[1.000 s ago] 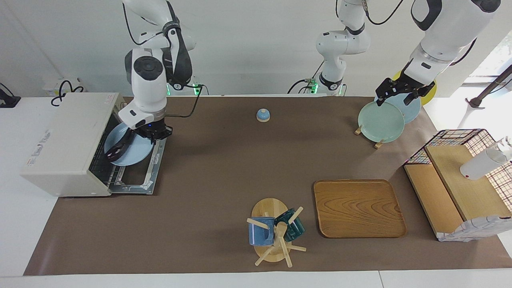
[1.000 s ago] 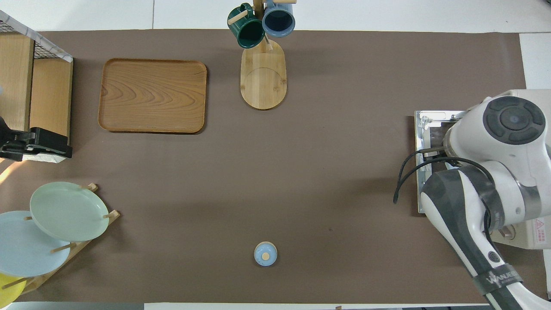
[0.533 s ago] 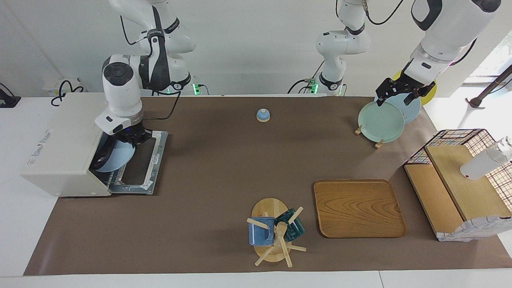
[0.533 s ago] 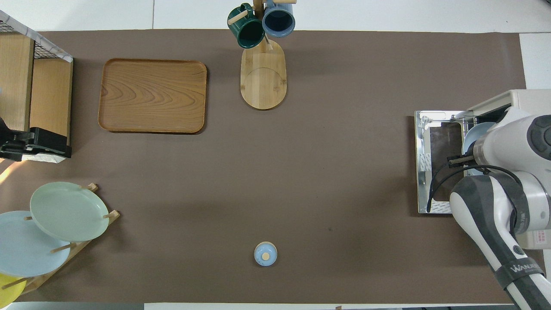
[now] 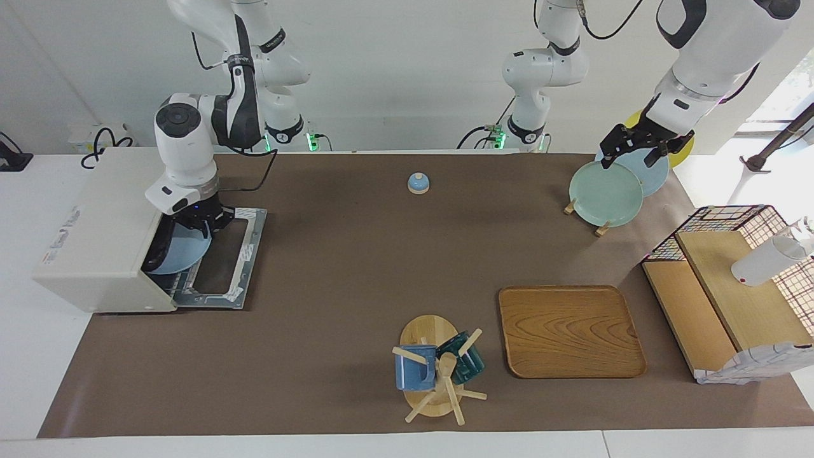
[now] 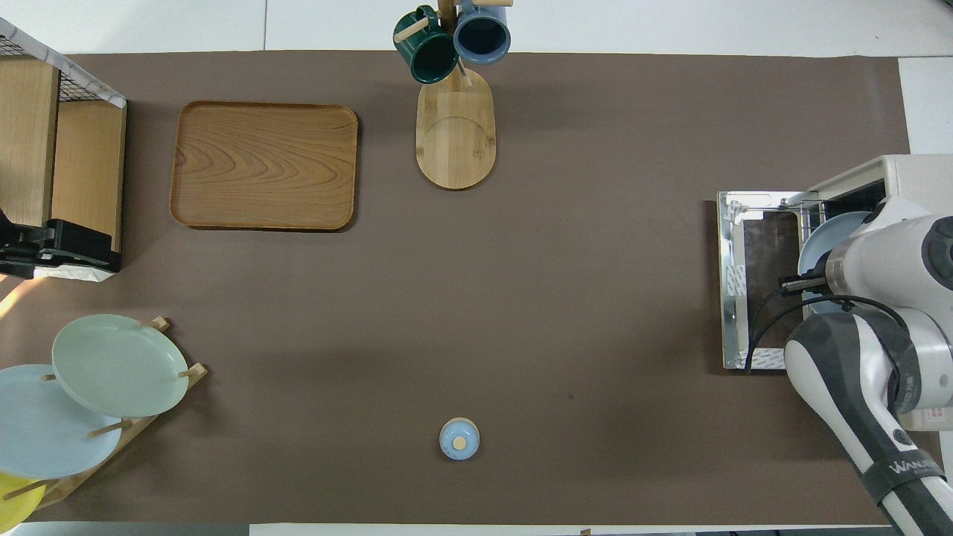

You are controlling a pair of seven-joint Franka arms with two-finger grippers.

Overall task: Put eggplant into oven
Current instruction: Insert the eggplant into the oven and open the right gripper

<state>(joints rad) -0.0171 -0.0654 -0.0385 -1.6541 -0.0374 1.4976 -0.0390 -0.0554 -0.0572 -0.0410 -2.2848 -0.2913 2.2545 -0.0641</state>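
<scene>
brown table (image 5: 356, 267); eggplant (image 5: 157, 249) inside oven (image 5: 95, 235), orientation unclear.

eggplant (image 5: 156, 250): dark, partly hidden, inside oven | oven (image 5: 95, 229): off-white, door dropped open

1 high camera faces the robots across the desk (image 5: 356, 254); another looks steeply down from above their end. Both stand well back and share the whole desk, oven (image 5: 102, 229) included.
</scene>
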